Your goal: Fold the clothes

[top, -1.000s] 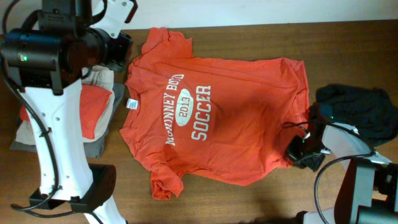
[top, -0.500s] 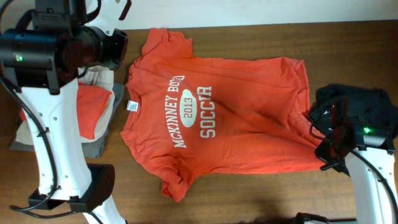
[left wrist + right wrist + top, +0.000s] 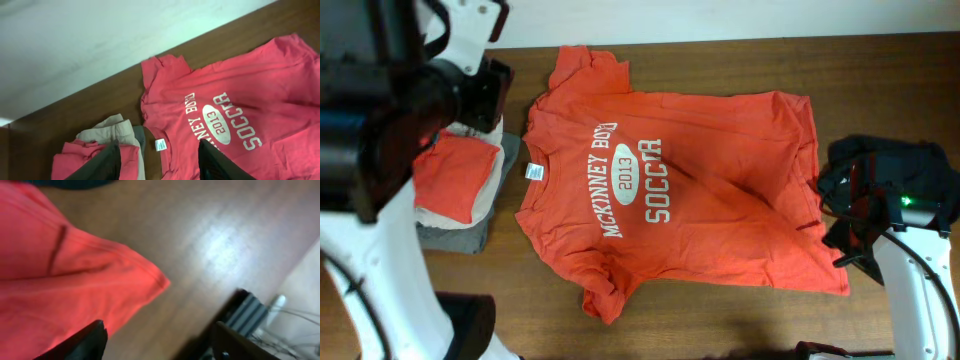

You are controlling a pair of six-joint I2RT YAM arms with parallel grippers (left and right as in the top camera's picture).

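The orange-red shirt [image 3: 690, 190] lies spread front-up across the middle of the table [image 3: 720, 325], collar to the left in the overhead view and hem to the right. Its white lettering [image 3: 630, 180] runs around an oval reading "2013". A small white label [image 3: 532, 171] shows at the neck. The cloth is not quite flat: creases run slantwise across the body, and the sleeve nearest the front edge is bunched at its end. Just beyond the collar sits a pile [image 3: 460, 190] of folded things, an orange piece on top of grey and beige ones. Beyond the hem, close to its upper part, a dark garment [image 3: 920, 170] lies in a loose heap. The left end effector [image 3: 159, 145] hangs high above the collar side of the shirt. Its two dark fingers are spread and nothing is between them, with the cloth well below. The right end effector [image 3: 159, 325] is raised above the hem corner nearest the front edge. Its fingers are wide apart and empty. The pointed hem corner lies on the wood below them.
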